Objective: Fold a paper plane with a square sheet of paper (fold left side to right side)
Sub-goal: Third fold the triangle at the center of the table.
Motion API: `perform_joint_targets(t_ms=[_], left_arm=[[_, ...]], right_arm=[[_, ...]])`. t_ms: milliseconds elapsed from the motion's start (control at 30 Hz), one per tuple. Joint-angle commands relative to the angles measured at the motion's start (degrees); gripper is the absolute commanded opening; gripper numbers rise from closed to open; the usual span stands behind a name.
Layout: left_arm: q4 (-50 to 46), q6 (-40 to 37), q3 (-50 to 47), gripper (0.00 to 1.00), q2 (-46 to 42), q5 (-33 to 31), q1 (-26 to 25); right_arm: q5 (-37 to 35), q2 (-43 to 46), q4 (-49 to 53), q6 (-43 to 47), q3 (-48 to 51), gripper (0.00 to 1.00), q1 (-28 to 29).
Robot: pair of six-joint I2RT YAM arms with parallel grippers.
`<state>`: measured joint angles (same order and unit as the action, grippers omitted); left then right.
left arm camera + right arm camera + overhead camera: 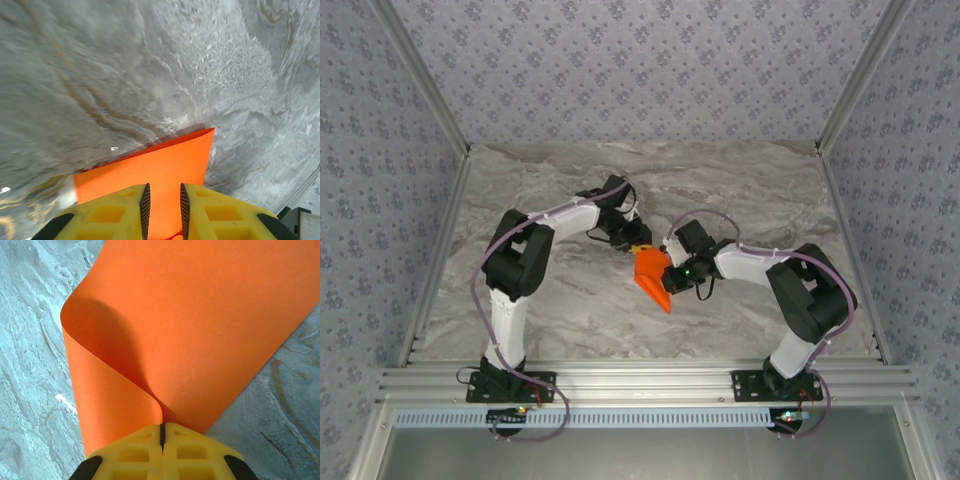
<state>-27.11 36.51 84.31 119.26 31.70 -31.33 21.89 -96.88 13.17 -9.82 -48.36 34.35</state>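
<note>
With right gripper (161, 429) clamped on the curled orange paper (200, 315) and left gripper (162, 195) loose around its edge, align edges before creasing.

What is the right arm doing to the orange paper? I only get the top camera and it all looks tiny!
Observer: In the right wrist view, the right jaws are shut tight on the orange paper.
Operator: Is the paper lying flat?
Observer: No. Next to those jaws it curls over in a soft bend, with no sharp crease.
Operator: Is the left arm pinching it too?
Observer: No. In the left wrist view, the left jaws stand a little apart, with the paper showing in the gap between them.
</note>
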Motion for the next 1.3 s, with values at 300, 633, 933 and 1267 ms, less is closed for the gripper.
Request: perform_joint_targets(t_ms=[300, 633, 933, 1267], left_arm=[[7.5, 0.9, -21.5, 0.11, -22.9, 1.1, 1.2], [25.3, 10.5, -31.5, 0.11, -21.6, 4.6, -6.9], [26.8, 11.2, -30.1, 0.11, -16.6, 3.6, -9.3], [27.3, 10.9, -31.4, 0.11, -14.5, 1.7, -9.3]], right_arm=[[-0.5, -3.8, 6.5, 1.4, 0.0, 0.00, 1.3], [-0.9, -4.0, 7.1, 1.6, -0.2, 0.00, 1.4], [-0.9, -4.0, 7.2, 1.6, -0.4, 0.00, 1.6], [-0.7, -4.7, 7.4, 1.7, -0.8, 0.00, 1.8]])
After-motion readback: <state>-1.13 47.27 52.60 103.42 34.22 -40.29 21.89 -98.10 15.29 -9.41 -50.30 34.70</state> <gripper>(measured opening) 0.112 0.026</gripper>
